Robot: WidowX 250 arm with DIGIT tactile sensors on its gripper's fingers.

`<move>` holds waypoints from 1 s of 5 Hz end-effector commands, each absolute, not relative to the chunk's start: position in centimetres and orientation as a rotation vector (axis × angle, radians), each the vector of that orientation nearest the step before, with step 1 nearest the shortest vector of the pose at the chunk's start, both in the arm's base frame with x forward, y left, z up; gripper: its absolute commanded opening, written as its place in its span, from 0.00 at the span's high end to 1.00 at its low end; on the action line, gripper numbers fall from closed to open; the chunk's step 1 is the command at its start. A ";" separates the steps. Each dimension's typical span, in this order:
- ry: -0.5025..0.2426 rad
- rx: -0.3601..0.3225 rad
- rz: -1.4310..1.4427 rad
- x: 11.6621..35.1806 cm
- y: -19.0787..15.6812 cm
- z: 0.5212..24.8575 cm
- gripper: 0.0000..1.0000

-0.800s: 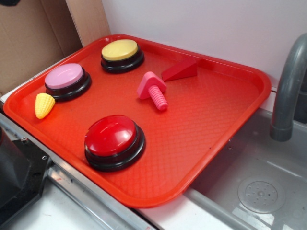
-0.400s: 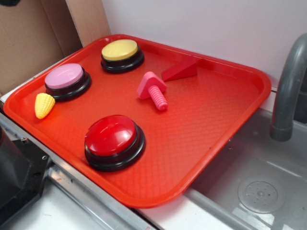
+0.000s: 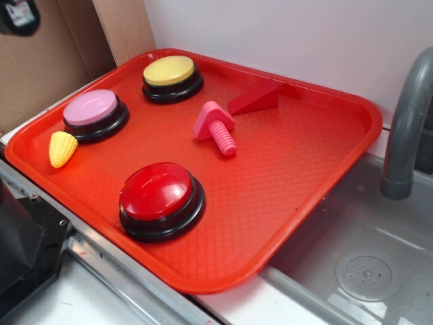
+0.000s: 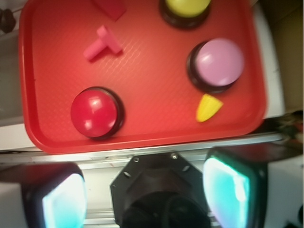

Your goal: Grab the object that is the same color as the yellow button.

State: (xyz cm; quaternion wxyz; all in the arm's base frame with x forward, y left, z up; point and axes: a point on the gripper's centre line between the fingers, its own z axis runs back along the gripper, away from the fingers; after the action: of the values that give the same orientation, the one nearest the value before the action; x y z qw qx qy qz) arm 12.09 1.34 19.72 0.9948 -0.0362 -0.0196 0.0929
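Overhead, the scene reads as follows.

Tray: red plastic tray (image 3: 318,176) (image 4: 156,114) with a textured floor, set beside a grey sink (image 3: 365,271); a grey faucet (image 3: 406,128) rises at the right edge of the exterior view.
Corn: small yellow toy corn (image 3: 61,149) (image 4: 208,108) lies on its side on the tray floor near the tray's left rim in the exterior view, just beside the pink button, nothing touching it from above.
Yellow button: yellow button (image 3: 170,78) (image 4: 185,9) on a black base, at the far side of the tray, cut off by the top edge of the wrist view.
Pink button: pink button (image 3: 95,114) (image 4: 216,64) on a black base, between the yellow button and the corn.
Red button: larger red button (image 3: 161,200) (image 4: 96,112), nearest the tray's front rim, well apart from the corn.
Screw: pink screw (image 3: 216,128) (image 4: 102,42) lying on its side near the tray's middle.
Wedge: red wedge (image 3: 255,99) (image 4: 110,7) just behind the screw.
Gripper: gripper (image 4: 145,190) hangs outside the tray's front rim, well away from the corn; its two fingers (image 4: 61,199) stand wide apart and hold nothing.
Backdrop: brown cardboard (image 3: 47,54) behind the tray at left, pale wall at right.
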 end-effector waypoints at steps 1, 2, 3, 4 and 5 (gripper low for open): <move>-0.091 -0.035 0.399 12.4 4.8 15.6 0.00; -0.103 0.016 0.518 12.2 6.8 12.7 0.00; -0.106 0.082 0.620 12.0 9.2 9.6 0.00; -0.160 0.109 0.693 12.3 11.0 6.5 0.00; -0.180 0.136 0.696 12.9 11.6 3.9 0.00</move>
State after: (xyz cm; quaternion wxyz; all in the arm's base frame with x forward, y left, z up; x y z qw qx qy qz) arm 12.81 11.00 3.14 0.9353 0.0598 -0.0696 0.3418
